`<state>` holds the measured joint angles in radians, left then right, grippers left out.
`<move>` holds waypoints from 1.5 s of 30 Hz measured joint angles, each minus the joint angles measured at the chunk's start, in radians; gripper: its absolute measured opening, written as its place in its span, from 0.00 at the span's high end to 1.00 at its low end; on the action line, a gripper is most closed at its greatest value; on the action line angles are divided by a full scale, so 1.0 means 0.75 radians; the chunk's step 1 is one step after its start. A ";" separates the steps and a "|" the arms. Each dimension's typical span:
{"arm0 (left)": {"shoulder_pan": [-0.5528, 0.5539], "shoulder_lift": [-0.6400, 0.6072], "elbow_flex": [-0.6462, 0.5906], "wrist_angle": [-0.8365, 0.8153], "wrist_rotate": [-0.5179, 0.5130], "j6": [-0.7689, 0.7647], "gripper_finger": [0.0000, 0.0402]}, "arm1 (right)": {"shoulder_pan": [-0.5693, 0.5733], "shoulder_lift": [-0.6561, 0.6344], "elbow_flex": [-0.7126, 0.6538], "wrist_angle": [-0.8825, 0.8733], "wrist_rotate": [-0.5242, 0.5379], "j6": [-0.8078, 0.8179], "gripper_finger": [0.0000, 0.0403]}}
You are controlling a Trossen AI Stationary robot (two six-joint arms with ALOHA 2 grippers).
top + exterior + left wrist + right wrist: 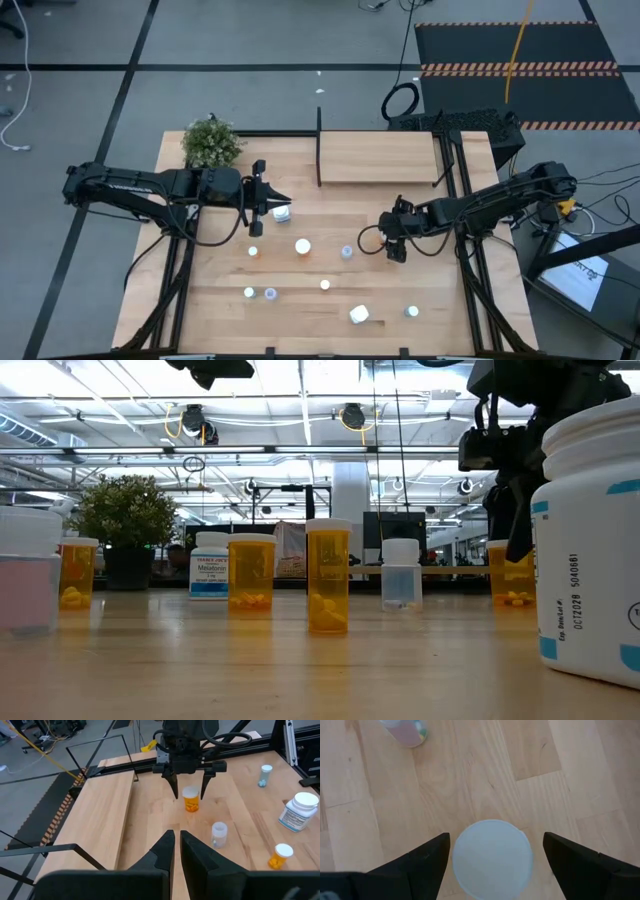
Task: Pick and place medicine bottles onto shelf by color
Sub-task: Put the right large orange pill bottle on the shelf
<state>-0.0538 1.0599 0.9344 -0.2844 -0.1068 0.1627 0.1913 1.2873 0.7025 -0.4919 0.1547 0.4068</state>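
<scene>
An orange cylindrical medicine bottle (191, 800) with round white cap is straddled by the right gripper's (189, 789) spread fingers; the left gripper's (176, 851) fingers are pressed together.

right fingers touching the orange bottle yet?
Apart. In the left wrist view the right gripper straddles the orange bottle, open, with bare wood showing between each finger and the bottle.

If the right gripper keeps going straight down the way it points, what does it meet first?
The white cap of an orange bottle, standing right below the right gripper. Its jaws are open and straddle the cap, so the tips would probably pass either side and reach the table.
</scene>
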 joint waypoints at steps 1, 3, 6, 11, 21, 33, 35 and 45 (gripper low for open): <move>0.000 0.000 0.000 0.000 0.000 0.000 0.92 | 0.000 0.000 0.000 0.000 0.000 0.000 0.22; 0.000 0.000 0.000 0.000 0.000 0.000 0.92 | 0.000 0.000 0.000 0.000 0.000 0.000 0.22; 0.000 0.000 0.000 0.000 0.000 -0.001 0.92 | 0.000 0.000 0.000 0.000 -0.002 0.009 0.22; 0.000 0.000 0.000 0.000 0.000 -0.001 0.92 | 0.000 0.000 0.000 0.000 -0.003 0.030 0.22; 0.000 0.000 0.000 0.000 0.000 0.003 0.92 | 0.000 -0.001 0.000 -0.002 -0.004 0.031 0.22; 0.000 0.000 0.000 0.001 0.000 0.015 0.92 | 0.000 -0.001 0.046 -0.085 -0.002 0.033 0.22; 0.000 0.000 0.000 0.001 0.000 0.015 0.92 | 0.000 -0.001 0.046 -0.085 -0.001 0.033 0.22; 0.000 0.000 0.000 0.001 0.000 0.016 0.92 | 0.000 -0.001 0.046 -0.084 -0.001 0.031 0.22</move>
<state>-0.0536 1.0599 0.9344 -0.2836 -0.1066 0.1745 0.1913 1.2865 0.7368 -0.5549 0.1537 0.4301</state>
